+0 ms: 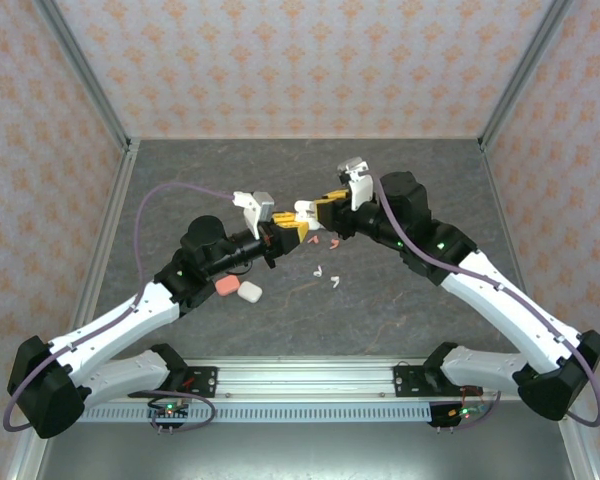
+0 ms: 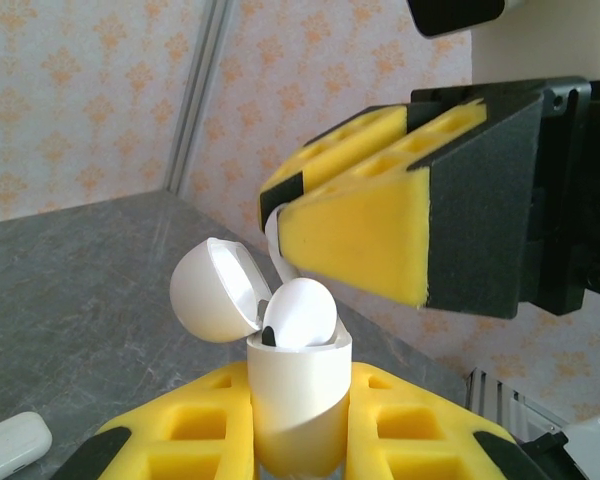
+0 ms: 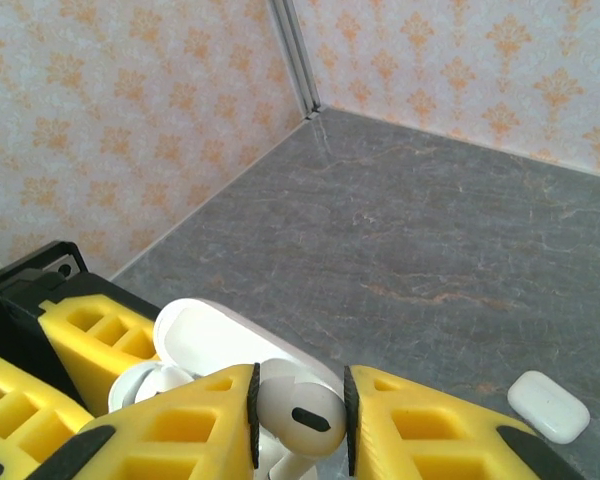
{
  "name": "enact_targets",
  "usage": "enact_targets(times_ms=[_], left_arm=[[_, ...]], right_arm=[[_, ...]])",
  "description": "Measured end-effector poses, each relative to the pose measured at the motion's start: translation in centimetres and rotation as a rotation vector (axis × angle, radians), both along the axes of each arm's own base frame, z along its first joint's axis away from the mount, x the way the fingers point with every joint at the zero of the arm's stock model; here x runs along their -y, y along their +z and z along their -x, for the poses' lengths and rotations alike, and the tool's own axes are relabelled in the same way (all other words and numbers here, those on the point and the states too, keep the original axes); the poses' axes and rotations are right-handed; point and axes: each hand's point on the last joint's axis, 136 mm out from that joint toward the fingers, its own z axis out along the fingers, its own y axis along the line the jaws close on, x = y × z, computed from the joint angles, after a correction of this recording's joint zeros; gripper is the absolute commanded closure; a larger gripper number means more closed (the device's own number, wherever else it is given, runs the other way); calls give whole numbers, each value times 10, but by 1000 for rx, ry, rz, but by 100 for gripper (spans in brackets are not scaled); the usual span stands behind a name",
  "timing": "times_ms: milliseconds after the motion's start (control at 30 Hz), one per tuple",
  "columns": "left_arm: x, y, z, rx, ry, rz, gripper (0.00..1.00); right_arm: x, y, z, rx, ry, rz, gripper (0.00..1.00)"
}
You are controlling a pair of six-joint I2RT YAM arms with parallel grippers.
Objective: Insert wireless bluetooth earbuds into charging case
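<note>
Grey marbled table (image 1: 400, 300) and peach patterned walls (image 1: 280, 60) frame the two arms, which meet over the middle of the surface. At that meeting point the left gripper (image 2: 300, 425) is clamped around the body of the open charging case (image 2: 295, 385), holding it upright with its lid (image 2: 212, 292) swung back. One seated earbud (image 2: 302, 312) already rests in the mouth of the case. Directly above the case, the right gripper (image 3: 298, 440) pinches a white earbud (image 3: 300, 405) between its yellow pads, the bud hanging just over the case's opening; whether it touches the case is unclear. On the tabletop, on the side of the case toward the arm bases, lie two loose white earbuds (image 1: 318, 270), with two small pink earbuds (image 1: 332, 240) closer to the case. Farther from the case, beside the left arm, a pink closed case (image 1: 225, 287) and a white closed case (image 1: 249, 292) sit touching each other.
</note>
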Motion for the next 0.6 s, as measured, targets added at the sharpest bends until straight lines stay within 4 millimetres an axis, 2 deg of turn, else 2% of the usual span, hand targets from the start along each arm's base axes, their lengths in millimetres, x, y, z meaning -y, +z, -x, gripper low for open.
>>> enact_targets(times_ms=[600], left_arm=[[-1,2,-3,2,27,2,100]], right_arm=[[-4,-8,4,-29,26,16,71]])
